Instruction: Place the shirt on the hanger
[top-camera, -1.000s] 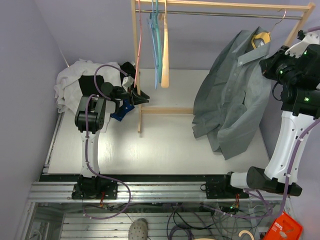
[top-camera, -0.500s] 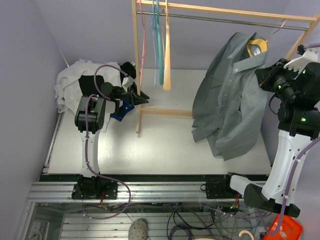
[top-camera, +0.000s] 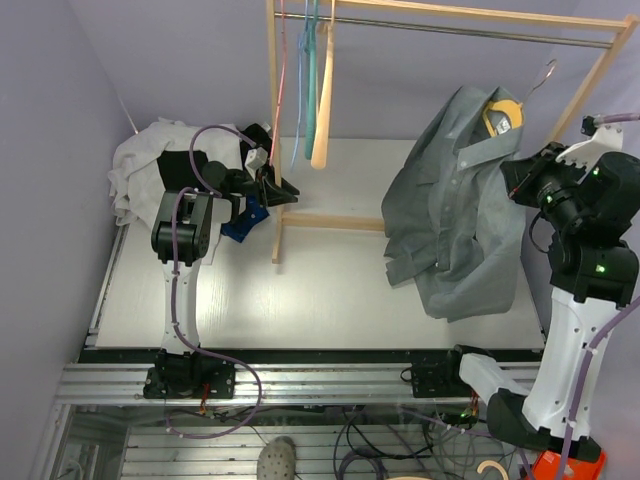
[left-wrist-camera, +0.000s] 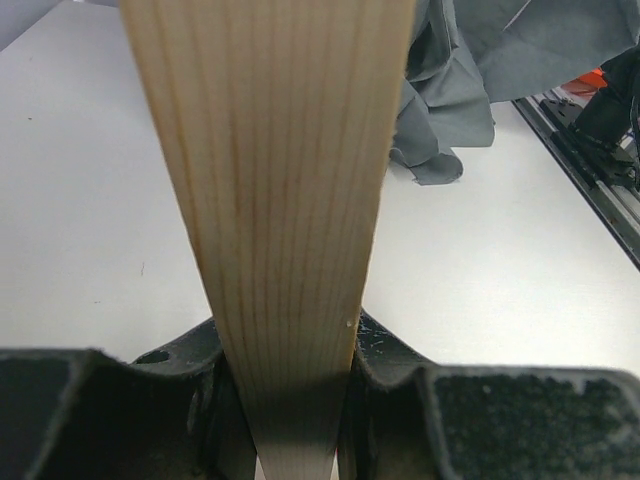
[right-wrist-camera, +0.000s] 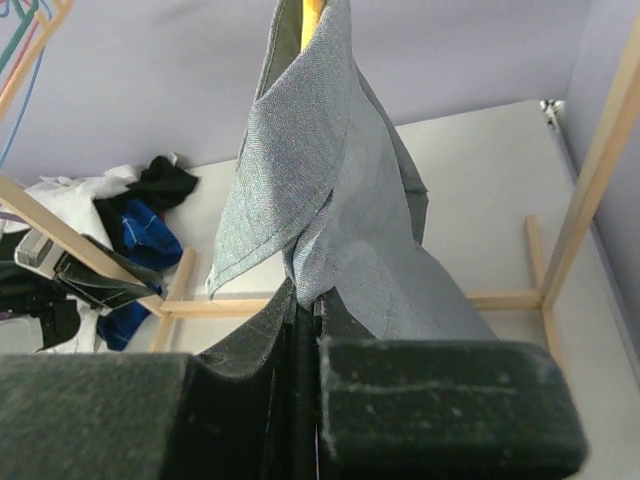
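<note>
While on hanger (top-camera: 497, 115), shirt (top-camera: 455, 215) in pincer (right-wrist-camera: 305, 305).

The counter (top-camera: 320, 300) is white and flat. A wooden rack (top-camera: 330, 222) stands on it, and the rack's low bar runs from side to side across the middle. In the back left corner a big heap of white cloth (top-camera: 140, 165) lies on the counter. Right beside that heap lie a blue cloth (right-wrist-camera: 150, 240) and a black cloth (right-wrist-camera: 165, 185). On the right side, the bottom of the grey shirt (top-camera: 455, 230) rests on the counter in soft folds.
</note>
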